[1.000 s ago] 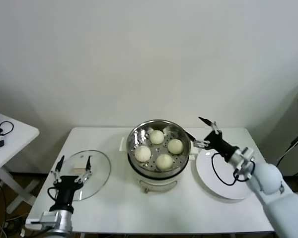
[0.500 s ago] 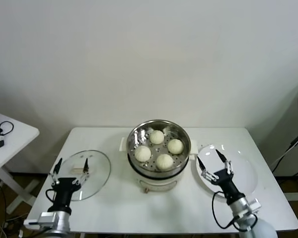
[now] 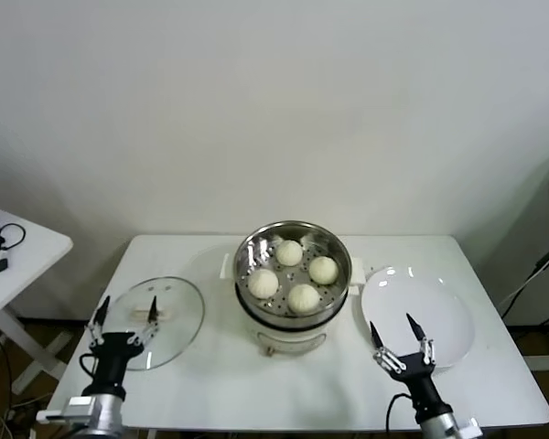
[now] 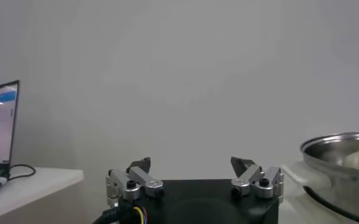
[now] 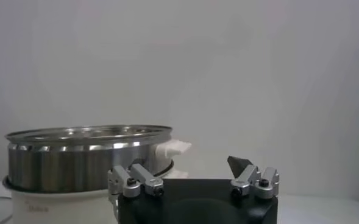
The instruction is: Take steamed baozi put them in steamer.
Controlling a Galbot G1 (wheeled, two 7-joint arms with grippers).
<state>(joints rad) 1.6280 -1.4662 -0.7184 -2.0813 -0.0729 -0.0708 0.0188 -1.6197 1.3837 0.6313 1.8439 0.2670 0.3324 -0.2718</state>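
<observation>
**End effectors raised above the counter's near edge, buns in the basket**

Right end effector [image 3: 401, 340] hovered well above the near edge of the counter [image 3: 210, 384], fingers spread, holding nothing — just in front of the white plate [image 3: 419, 309]. Left end effector [image 3: 123, 319] hung near the glass lid [image 3: 167, 315], fingers spread too. All four steamed baozi [image 3: 303, 297] were sitting inside the steamer [image 3: 294, 240], mid-counter, between lid and plate — clustered close together on the perforated bottom.
</observation>
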